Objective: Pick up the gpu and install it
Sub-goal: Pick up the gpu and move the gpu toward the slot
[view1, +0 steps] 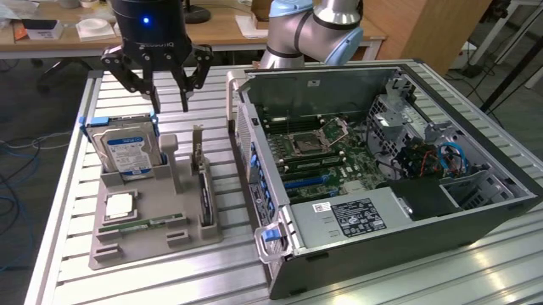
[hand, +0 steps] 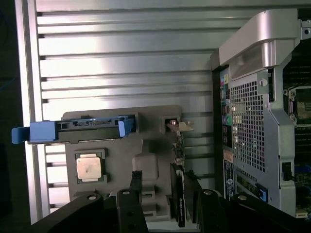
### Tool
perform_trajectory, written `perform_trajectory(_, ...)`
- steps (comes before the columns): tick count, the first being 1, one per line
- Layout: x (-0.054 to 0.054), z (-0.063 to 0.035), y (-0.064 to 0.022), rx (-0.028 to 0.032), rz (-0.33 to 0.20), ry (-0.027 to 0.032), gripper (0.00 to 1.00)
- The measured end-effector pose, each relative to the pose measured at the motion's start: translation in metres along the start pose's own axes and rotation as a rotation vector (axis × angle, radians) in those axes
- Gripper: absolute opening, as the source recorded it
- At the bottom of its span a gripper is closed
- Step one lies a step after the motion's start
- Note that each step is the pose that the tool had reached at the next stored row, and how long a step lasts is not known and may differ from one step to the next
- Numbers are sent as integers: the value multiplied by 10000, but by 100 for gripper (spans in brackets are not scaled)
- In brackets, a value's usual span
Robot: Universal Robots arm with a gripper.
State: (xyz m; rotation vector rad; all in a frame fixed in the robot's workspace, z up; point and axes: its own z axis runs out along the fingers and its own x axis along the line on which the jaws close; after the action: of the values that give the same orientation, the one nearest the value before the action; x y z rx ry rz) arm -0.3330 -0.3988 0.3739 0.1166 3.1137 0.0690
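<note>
Exterior view high, angled down, wrist view overhead, both share tray (view1: 144,249)

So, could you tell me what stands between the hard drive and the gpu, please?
In the exterior view, a grey upright post of the holder tray stands between the hard drive and the gpu.

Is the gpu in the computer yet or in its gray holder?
In the gray holder. The gpu stands on edge there, outside the open computer case.
</note>
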Motion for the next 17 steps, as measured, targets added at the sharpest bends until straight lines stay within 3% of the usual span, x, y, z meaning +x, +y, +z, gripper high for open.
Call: perform_trajectory(17, 1, 44, -2, 0, 0, 0, 47)
